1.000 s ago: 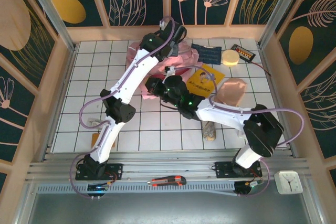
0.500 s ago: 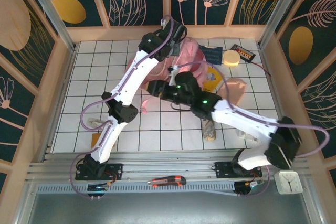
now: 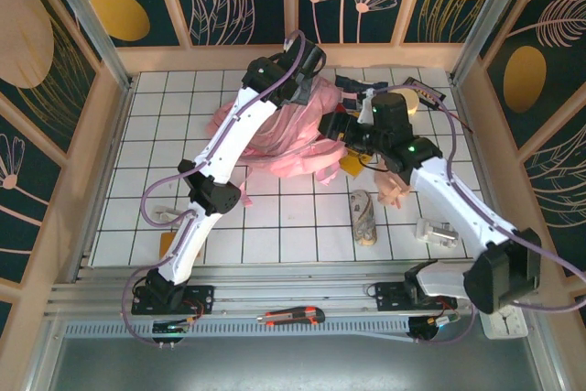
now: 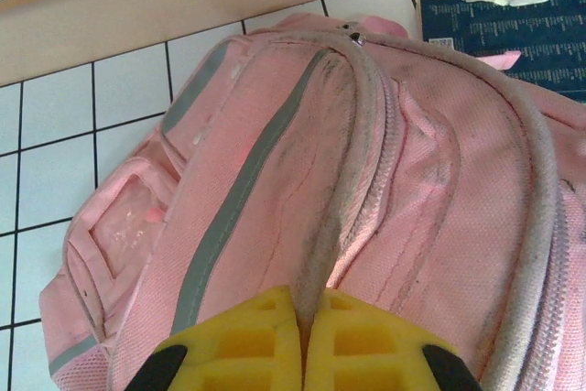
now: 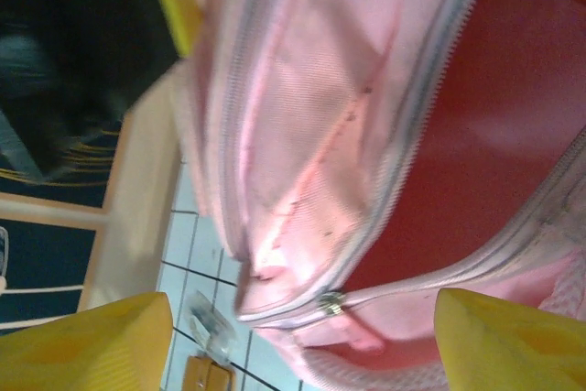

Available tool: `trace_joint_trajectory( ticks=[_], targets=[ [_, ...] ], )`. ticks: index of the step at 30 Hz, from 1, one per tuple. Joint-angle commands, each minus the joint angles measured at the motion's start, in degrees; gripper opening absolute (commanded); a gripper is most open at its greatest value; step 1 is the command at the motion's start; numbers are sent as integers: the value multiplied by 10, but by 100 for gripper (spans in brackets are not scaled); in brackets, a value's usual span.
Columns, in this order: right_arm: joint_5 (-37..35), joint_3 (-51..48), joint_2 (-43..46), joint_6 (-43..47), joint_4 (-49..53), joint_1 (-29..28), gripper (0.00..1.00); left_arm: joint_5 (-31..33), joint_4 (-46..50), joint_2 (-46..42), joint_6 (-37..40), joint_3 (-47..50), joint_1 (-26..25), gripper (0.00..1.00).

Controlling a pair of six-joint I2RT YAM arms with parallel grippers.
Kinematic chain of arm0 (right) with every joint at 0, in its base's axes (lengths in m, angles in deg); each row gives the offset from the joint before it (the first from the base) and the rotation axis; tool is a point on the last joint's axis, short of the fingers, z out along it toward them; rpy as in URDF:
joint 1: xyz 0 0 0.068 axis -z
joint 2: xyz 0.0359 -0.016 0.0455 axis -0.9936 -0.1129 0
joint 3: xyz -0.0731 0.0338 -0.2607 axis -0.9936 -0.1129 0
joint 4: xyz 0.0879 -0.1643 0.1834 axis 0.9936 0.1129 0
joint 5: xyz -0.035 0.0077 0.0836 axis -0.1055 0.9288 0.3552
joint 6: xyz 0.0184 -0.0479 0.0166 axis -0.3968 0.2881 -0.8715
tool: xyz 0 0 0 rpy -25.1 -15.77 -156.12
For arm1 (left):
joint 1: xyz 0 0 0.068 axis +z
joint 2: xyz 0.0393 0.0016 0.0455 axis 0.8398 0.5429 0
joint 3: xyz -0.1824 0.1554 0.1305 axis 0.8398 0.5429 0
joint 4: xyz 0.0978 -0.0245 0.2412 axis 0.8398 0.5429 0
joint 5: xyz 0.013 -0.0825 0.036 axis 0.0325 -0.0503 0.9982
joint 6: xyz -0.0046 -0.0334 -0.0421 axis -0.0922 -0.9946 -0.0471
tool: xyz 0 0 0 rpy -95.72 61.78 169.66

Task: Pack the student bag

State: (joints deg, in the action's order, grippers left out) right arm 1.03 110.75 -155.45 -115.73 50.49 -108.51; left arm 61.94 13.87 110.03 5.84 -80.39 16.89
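Left wrist: left hand (image 4: 301, 318) pinches a seam of the student bag (image 4: 256, 162).

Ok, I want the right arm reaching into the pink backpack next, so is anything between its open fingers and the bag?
Nothing visible does. The right gripper is open and faces the student bag at its unzipped, red-lined opening. The left gripper pinches a piped ridge on the bag's outside.

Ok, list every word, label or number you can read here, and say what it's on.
Nothing can be read.
Blue book: rows of white print, too small to read.
Pink bag: no print shows on the fabric.
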Motion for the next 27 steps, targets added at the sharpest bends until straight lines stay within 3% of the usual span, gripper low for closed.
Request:
trace_joint_trajectory(
  ticks=[1, 10, 14, 15, 17, 19, 20, 22, 24, 27],
  targets=[
    [82, 17, -30, 33, -45, 24, 76, 6, -32, -38, 14, -5, 1, 0],
    [131, 83, -175, 74, -112, 29, 73, -6, -31, -71, 21, 49, 1, 0],
    [174, 70, -196, 54, -186, 28, 59, 10, -22, -123, 19, 141, 1, 0],
    [185, 63, -195, 45, -206, 28, 51, 19, -17, -141, 16, 170, 1, 5],
    [198, 40, -190, 23, -254, 25, 23, 46, -4, -185, 8, 239, 1, 25],
    [198, 26, -183, 10, -276, 19, 2, 73, 5, -231, 2, 307, 1, 52],
    [198, 19, -181, 5, -284, 14, 0, 86, 8, -258, -3, 348, 1, 65],
    [190, 11, -177, -10, -296, 2, 0, 91, 5, -311, -13, 437, 4, 81],
    [180, 8, -175, -34, -308, -13, 0, 56, -24, -373, -31, 541, 13, 87],
    [150, 22, -174, -61, -305, -43, 0, -86, -150, -509, -73, 734, 46, 89]
  ],
)
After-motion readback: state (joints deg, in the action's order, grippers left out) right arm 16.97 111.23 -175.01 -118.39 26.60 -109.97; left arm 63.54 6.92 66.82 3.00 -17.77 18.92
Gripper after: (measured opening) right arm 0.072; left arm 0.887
